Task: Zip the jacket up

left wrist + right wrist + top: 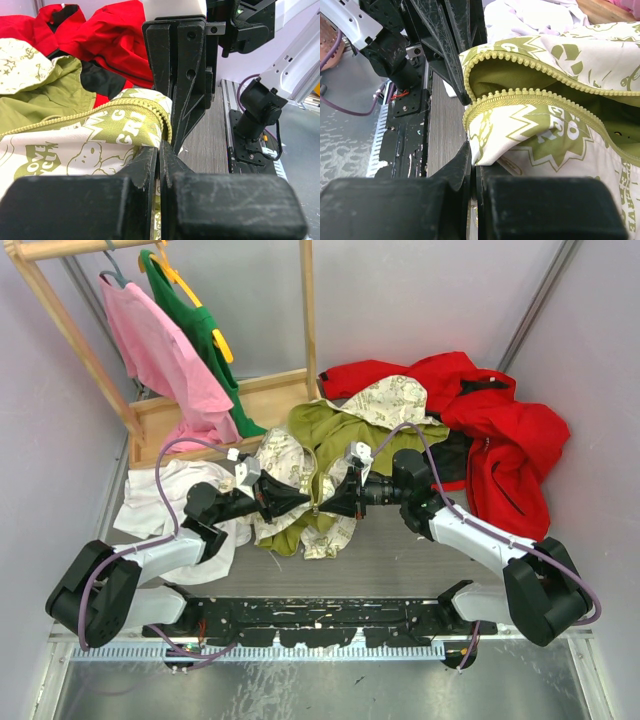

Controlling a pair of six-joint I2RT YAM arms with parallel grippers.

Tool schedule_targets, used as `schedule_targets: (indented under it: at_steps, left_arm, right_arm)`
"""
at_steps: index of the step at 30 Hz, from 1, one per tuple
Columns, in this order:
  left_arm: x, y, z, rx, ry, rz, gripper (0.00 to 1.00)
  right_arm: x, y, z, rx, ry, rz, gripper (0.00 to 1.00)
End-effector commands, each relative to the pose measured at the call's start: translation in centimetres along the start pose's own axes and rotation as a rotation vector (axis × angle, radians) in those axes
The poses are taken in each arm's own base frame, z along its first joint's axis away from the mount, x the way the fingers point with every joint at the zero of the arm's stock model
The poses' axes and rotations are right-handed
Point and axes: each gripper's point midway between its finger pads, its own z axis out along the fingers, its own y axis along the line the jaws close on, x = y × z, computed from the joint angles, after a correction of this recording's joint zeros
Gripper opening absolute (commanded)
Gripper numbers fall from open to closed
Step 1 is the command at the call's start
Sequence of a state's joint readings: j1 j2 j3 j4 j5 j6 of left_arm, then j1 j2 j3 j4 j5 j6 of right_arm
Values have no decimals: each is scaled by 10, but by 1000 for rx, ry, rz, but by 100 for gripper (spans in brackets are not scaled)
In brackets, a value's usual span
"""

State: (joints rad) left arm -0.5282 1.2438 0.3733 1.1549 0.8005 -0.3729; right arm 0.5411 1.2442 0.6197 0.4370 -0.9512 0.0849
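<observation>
The jacket [335,435] lies crumpled in the middle of the table, olive side and cream printed side both showing. My left gripper [300,503] and right gripper [326,506] meet tip to tip at its near edge. In the left wrist view my left gripper [159,150] is shut on the cream cloth just below the olive zipper teeth [125,107]. In the right wrist view my right gripper [472,155] is shut on a fold of cream cloth under another row of zipper teeth [530,92]. The two zipper edges lie apart. No slider shows.
A bright red jacket [495,435] lies at the back right, touching the olive one. A white garment [165,495] lies under my left arm. A wooden rack [60,330] at the back left holds a pink shirt [165,360] and a green shirt [205,335].
</observation>
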Motion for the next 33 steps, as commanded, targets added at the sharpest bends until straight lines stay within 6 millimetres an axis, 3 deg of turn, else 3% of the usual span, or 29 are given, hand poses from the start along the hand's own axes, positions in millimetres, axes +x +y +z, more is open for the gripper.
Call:
schedule_targets:
  at_steps: [1, 33]
  left_arm:
    - [-17, -6, 3, 31, -53, 82, 2]
    - [-11, -5, 4, 47, -31, 73, 0]
  right_arm:
    - [-20, 5, 0, -10, -49, -70, 1]
    - [-28, 6, -3, 15, -84, -66, 1]
